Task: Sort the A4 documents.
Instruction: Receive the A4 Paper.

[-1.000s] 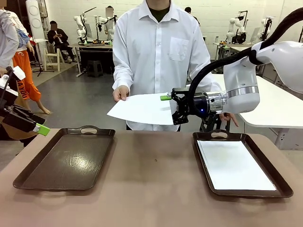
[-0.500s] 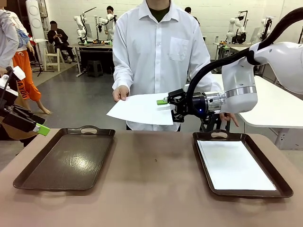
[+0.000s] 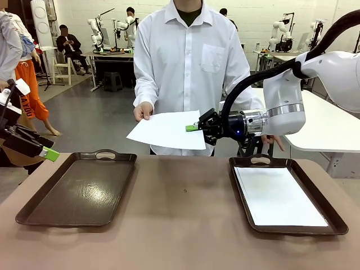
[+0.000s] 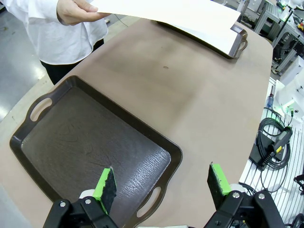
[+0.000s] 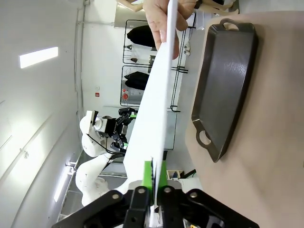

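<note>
A person across the table holds out a blank white A4 sheet [image 3: 167, 130] by its left corner, in one hand [image 3: 143, 111]. My right gripper [image 3: 194, 127] is shut on the sheet's right edge. In the right wrist view the sheet [image 5: 152, 109] runs edge-on between the green pads [image 5: 148, 175]. A second white sheet [image 3: 278, 196] lies flat in the right brown tray [image 3: 337, 225]. My left gripper [image 3: 48, 153] hangs at the far left. Its wrist view shows it open [image 4: 161, 183] and holding nothing, above the near end of the left tray [image 4: 90, 137].
The left brown tray [image 3: 76, 188] has handles at both ends and holds nothing. Bare brown tabletop [image 3: 183, 208] lies between the two trays. A white table [image 3: 332, 126] stands behind my right arm. Other people and robots are far back.
My right gripper's fingers, spread around the sheet's right edge a second ago, have shut on it and shifted slightly left. The left arm and the person's hand have stayed put.
</note>
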Motion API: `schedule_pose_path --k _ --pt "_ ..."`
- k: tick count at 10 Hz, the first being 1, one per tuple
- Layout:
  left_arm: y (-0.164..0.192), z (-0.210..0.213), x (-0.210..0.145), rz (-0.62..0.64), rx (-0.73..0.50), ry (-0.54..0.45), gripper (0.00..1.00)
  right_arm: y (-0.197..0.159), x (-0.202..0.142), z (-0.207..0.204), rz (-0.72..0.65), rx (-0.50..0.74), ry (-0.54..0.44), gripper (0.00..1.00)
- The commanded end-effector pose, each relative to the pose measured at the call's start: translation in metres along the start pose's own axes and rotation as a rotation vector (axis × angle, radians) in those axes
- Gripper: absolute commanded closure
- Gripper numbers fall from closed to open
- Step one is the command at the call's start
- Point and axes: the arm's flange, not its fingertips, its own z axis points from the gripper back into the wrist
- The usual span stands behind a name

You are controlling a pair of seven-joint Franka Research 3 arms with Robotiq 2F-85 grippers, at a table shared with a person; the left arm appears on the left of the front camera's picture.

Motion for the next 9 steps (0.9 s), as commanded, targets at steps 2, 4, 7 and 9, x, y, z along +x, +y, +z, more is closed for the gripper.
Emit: schedule_pose_path --k 2,4,7,9 --pt "0.0022 -0.0011 -0.0022 -0.013 -0.009 -0.018 0.0 0.0004 0.0086 -0.0026 -0.02 0.031 -0.001 1.0" --pt "0.0022 -0.0011 -0.0022 -0.013 -0.009 -0.018 0.0 0.0009 0.0081 -0.0025 -0.016 0.035 0.004 1.0" --pt "0.0022 -0.0011 -0.0022 -0.013 -0.009 -0.018 0.0 0.0021 0.009 -0.0043 0.017 0.074 0.075 1.0" --pt "0.0022 -0.0011 -0.0022 -0.013 -0.009 -0.018 0.0 0.0006 0.0007 -0.0011 -0.001 0.009 0.008 1.0"
